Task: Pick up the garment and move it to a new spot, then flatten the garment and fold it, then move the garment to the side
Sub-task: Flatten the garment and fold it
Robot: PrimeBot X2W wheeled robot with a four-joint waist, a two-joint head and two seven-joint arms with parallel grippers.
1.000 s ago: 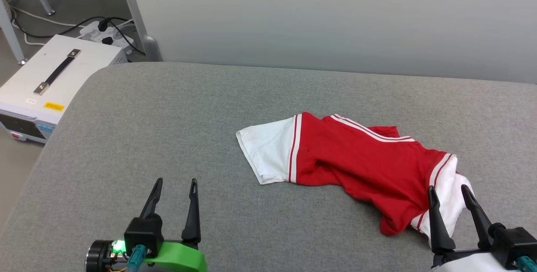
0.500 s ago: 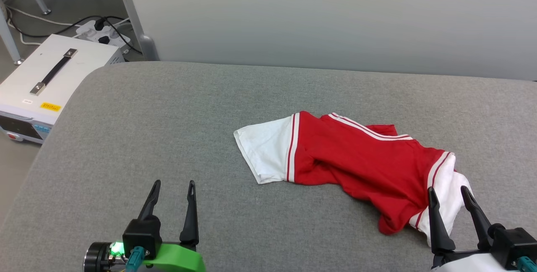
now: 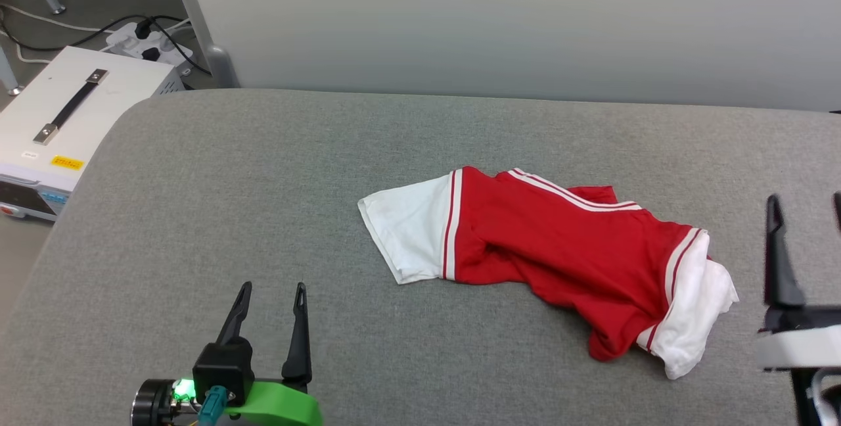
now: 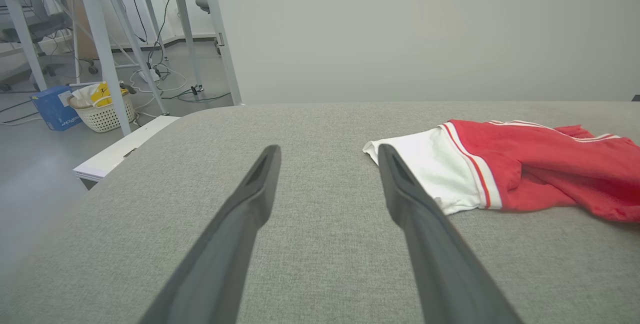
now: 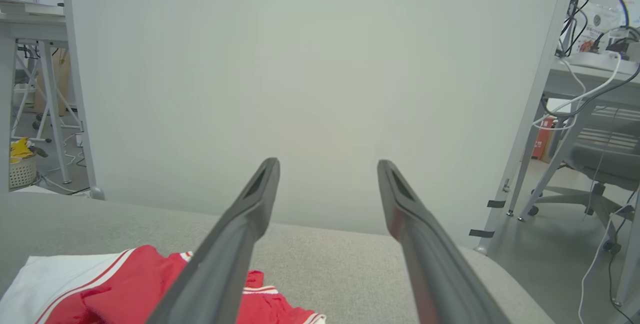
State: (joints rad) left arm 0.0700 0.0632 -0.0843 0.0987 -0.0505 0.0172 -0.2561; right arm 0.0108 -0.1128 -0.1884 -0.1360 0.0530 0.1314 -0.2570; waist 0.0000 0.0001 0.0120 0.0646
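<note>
At the far left, off the table's edge, a white box [image 3: 66, 110] with a black carry handle sits on the floor. The grey padded table [image 3: 263, 169] spreads across the head view.

The left gripper [image 3: 273, 286] sits low at the near left of the table. Its two dark fingers point away from the robot across the fabric surface. They are spread wide with nothing between them. A green bracket and a lit green lamp show at its wrist. In the left wrist view the fingers run almost level over the table.

The garment [image 3: 565, 242] lies crumpled on the table, right of centre. It is red, with one white sleeve flat toward the left and the other bunched at its near right end. Striped trim edges both sleeves. No gripper touches it.

The right gripper [image 3: 807, 201] stands at the right edge of the head view, just beside the garment's right end but clear of it. Its fingers point upward in that view, and the outer one is cut by the frame. They are fully parted and hold nothing. In its wrist view they aim over the table's far edge at the pale wall [image 5: 320, 64].
</note>
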